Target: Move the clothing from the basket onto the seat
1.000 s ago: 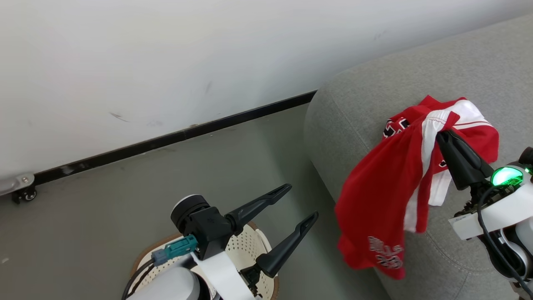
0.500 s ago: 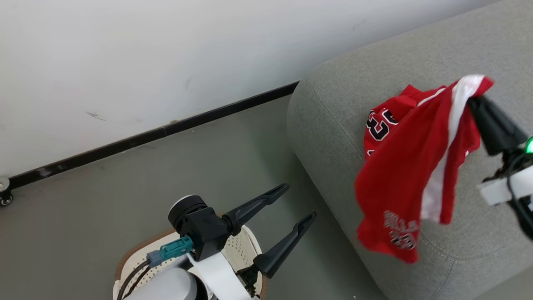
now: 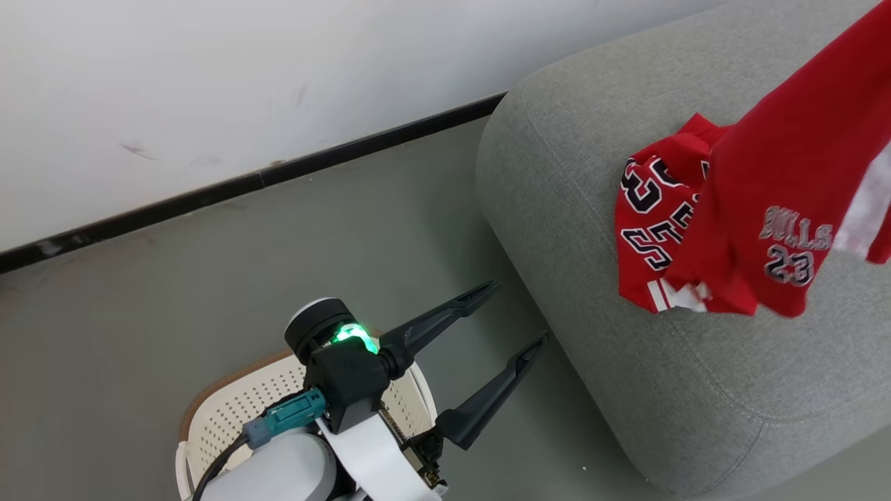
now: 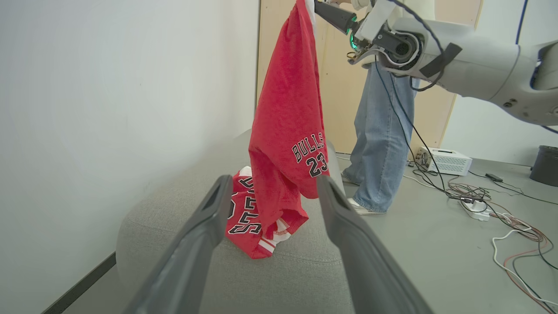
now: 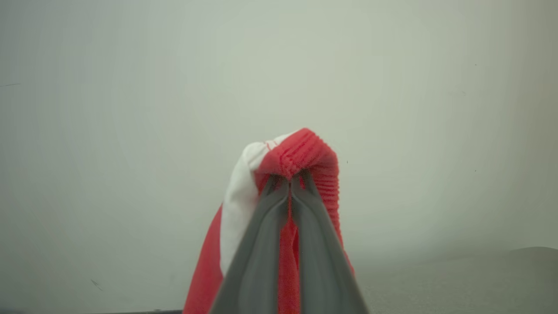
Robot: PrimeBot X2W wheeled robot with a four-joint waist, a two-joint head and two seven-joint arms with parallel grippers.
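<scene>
The red shorts (image 3: 786,181) with a white side stripe and small "BULLS 23" lettering hang in the air above the grey seat (image 3: 571,181). My right gripper (image 5: 290,183) is shut on their ribbed waistband, seen high up in the left wrist view (image 4: 324,8). The shorts' (image 4: 283,109) lower hem brushes the red jersey (image 3: 651,223), which lies crumpled on the seat with its large black letters showing. My left gripper (image 3: 518,312) is open and empty, above the cream-white basket (image 3: 230,410) on the floor. The basket's inside is mostly hidden by my arm.
A white wall with a black skirting strip (image 3: 243,184) runs behind the grey floor. A person in jeans (image 4: 379,131) stands beyond the seat. Cables (image 4: 479,196), a white box (image 4: 444,159) and a dark bin (image 4: 545,165) are on the floor there.
My right gripper has carried the shorts upward and to the right, partly out of the head view, uncovering the jersey on the seat. The head camera has shifted. A green light now shows on my left wrist.
</scene>
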